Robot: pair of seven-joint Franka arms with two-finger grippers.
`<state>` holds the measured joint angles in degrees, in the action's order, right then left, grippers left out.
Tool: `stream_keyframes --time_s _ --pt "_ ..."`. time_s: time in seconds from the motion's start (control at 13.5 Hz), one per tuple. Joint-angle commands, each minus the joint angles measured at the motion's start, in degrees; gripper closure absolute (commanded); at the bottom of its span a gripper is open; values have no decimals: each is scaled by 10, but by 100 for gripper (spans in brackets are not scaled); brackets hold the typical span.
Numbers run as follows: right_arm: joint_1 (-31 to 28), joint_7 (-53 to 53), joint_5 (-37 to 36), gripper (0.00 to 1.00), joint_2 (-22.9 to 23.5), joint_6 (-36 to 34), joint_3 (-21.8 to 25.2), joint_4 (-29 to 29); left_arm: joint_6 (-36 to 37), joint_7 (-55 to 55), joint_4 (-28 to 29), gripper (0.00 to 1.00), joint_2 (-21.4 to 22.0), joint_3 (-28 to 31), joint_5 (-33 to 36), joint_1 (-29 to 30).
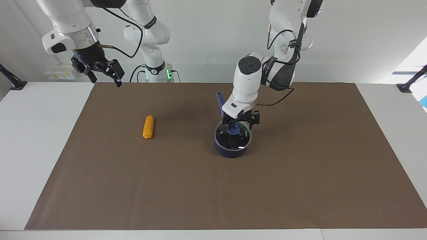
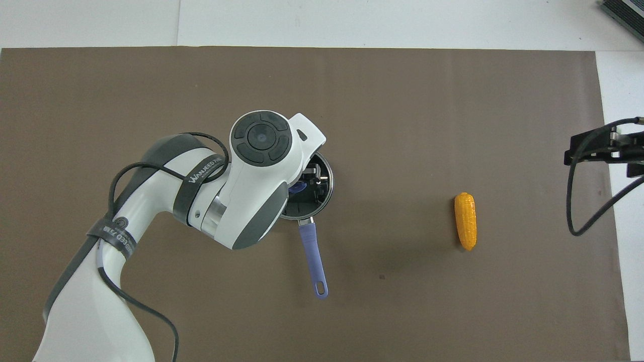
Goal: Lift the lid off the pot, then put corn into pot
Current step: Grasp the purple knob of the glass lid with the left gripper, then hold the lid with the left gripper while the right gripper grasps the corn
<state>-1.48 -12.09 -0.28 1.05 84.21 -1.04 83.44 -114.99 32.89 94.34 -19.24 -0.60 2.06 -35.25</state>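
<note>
Judging from the facing view, none of the task is completed yet. The lid (image 1: 232, 134) is seen seated on the pot (image 1: 231, 149), which stands near the middle of the brown mat (image 1: 213, 186). The left gripper (image 1: 238, 125) is lowered over the lid, its fingers spread apart on either side of the blue knob (image 1: 234, 129); no clamping on the knob is shown, so the lifting step is taken to be about to start. The corn (image 1: 148, 127) is seen lying on the mat, well apart from the pot, toward the right arm's end of the table. The right gripper (image 1: 101, 71) is held high above that end of the table with its jaws apart and nothing in them; that arm is waiting. Left to be done: closing on the knob, raising and setting aside the lid, then fetching the corn and dropping it into the pot.

From the overhead view, most of the lid (image 2: 322, 186) and pot is covered by the left arm's wrist, so the height of the fingers above the knob cannot be read there; that is given only by the facing view. What is shown better here is the pot's handle (image 2: 313, 256), laid out in full and pointed toward the robots, whereas only its tip is seen in the facing view. The corn (image 2: 465, 220) is shown lengthwise, and only part of the right gripper (image 2: 606, 151) is caught at the frame's edge.
</note>
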Motion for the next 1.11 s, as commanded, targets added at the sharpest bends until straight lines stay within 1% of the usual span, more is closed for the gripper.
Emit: stream_keyframes --time_s 0.0,0.15,0.3,0.45,0.52,0.67,0.82,0.89,0.97,1.04 --pt "-7 -1 9 0 -14 -2 -3 15 -2 23 -21 0 -20 9 16 -20" --pt "-19 0 7 0 -16 -17 1 16 -2 23 -21 0 -22 9 16 -20" --pt "-19 48 5 0 -23 -11 0 29 -23 23 -21 0 -22 9 14 -17" --pt "-14 73 5 0 -30 43 0 70 -21 23 -21 0 -21 9 17 -15" --pt "-12 82 5 0 -25 65 -1 82 -23 23 -21 0 -21 9 17 -14" --pt "-10 106 5 0 -4 120 -5 103 -25 23 -21 0 -21 9 16 -13" --pt "-10 123 8 0 31 137 -6 114 -26 22 -18 0 -21 9 16 -12" --pt "-2 130 10 0 43 159 -9 133 -26 22 -16 0 -21 9 17 -13" --pt "18 128 10 0 47 208 -9 169 -24 21 -14 0 -22 9 18 -13" --pt "28 124 10 0 47 260 -9 217 -23 20 -12 0 -21 9 18 -13"
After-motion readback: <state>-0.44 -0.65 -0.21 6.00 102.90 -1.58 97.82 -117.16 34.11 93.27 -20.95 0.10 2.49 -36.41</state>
